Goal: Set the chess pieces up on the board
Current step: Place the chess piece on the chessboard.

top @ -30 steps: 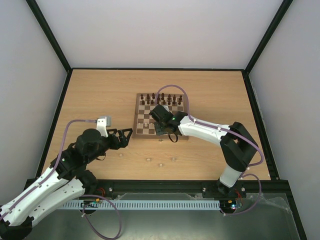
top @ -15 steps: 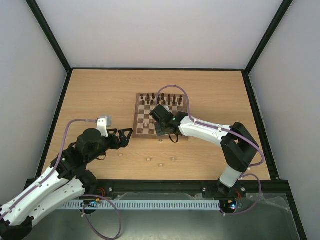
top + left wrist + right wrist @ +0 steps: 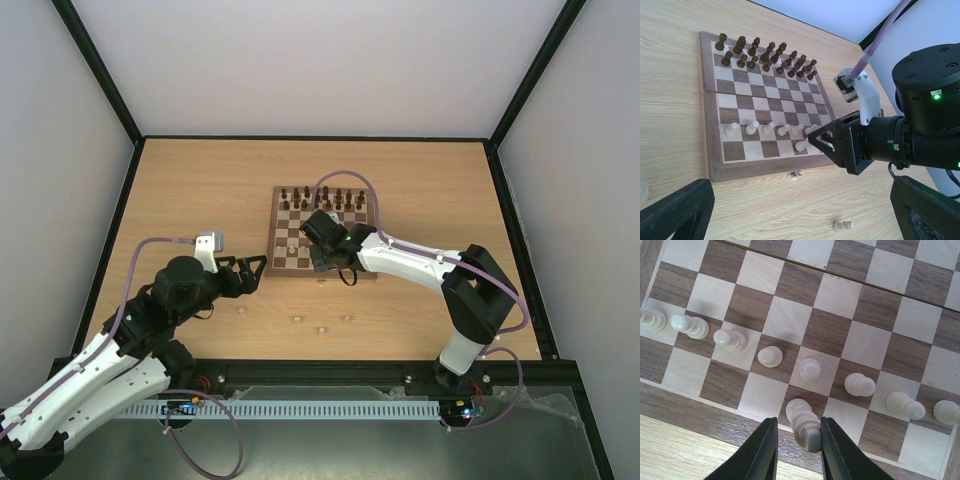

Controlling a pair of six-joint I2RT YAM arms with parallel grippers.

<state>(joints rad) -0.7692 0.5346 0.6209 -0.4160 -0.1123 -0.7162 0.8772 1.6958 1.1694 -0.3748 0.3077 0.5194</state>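
While slightly parted around a cream piece (image 3: 804, 426) on the board (image 3: 700, 412), right gripper (image 3: 799, 424); left gripper (image 3: 252, 272) wide apart.

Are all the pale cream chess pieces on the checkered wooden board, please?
No, a cream piece lies on the wooden table, off the board.

No legible text, no labels, numbers or signs, on any surface

table (image 3: 200, 190): light wood-grain top | black frame (image 3: 310, 138): rails round the table's edges | dark brown chess pieces (image 3: 770, 50): two upright rows, 12 o'clock of table centre | walls (image 3: 300, 60): plain, pale, at 9, 12 and 3 o'clock | white slotted strip (image 3: 320, 410): along the 6 o'clock side
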